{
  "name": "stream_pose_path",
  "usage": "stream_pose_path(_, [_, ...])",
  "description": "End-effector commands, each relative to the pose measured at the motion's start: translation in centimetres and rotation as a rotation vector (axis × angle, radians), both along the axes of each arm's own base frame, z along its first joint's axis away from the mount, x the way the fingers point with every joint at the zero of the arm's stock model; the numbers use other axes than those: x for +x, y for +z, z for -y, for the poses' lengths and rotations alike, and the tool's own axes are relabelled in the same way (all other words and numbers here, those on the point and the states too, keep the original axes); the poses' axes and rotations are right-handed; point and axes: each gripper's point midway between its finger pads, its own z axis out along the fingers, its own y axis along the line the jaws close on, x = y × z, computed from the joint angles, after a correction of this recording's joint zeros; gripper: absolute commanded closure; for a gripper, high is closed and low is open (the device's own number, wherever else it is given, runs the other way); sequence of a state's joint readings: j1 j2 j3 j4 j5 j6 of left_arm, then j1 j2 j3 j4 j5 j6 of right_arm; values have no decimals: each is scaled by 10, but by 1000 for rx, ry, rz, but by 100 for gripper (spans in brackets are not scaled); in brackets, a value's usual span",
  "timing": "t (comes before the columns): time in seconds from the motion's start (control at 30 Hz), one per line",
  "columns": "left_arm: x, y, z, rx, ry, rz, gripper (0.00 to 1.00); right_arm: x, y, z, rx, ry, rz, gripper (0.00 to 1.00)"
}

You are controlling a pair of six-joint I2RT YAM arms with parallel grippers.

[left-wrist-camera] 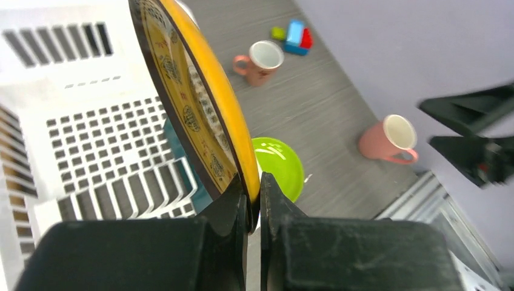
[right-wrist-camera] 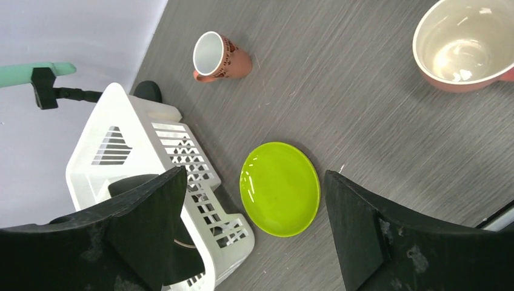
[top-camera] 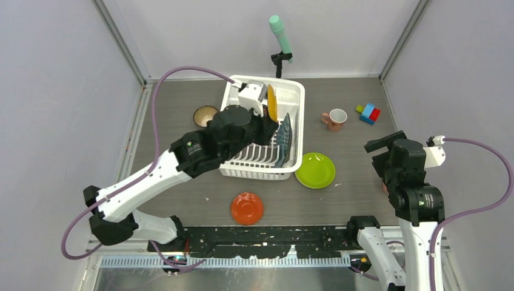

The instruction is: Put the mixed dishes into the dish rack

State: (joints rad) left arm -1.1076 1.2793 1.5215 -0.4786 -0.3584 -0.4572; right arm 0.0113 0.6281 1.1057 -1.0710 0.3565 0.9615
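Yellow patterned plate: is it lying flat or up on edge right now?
On edge. The left gripper is shut on the rim of the yellow patterned plate, holding it upright above the dish rack; it is not seated yet.

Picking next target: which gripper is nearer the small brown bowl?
Left. The left gripper, shut on the yellow plate over the dish rack, is just right of the small brown bowl; the right gripper hangs open at the table's right side.

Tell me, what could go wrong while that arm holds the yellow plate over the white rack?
The left gripper pinches the yellow plate only at its rim, so it might swing or slip. Lowered carelessly, it could knock the dark teal plate standing in the dish rack.
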Motion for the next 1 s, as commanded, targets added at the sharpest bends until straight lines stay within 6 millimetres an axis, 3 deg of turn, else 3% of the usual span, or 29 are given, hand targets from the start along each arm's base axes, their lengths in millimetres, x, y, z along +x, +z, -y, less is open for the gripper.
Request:
stream_pose_path(0.0, [28, -36, -7, 31, 166, -145, 100, 6, -1, 0, 12, -7, 24, 11])
stream_pose_path(0.23, [64, -83, 1, 63, 184, -238, 100, 3, -10, -4, 17, 14, 2, 11])
stream_pose_path(0.33, [71, -104, 8, 75, 176, -278, 100, 2, -14, -5, 16, 24, -6, 11])
stream_pose_path(0.63, [66, -143, 37, 52, 44, -396, 100, 5, -35, -15, 47, 68, -51, 12])
stream_pose_path(0.97, [61, -192, 33, 158, 59, -510, 100, 9, -43, -23, 73, 105, -68, 13])
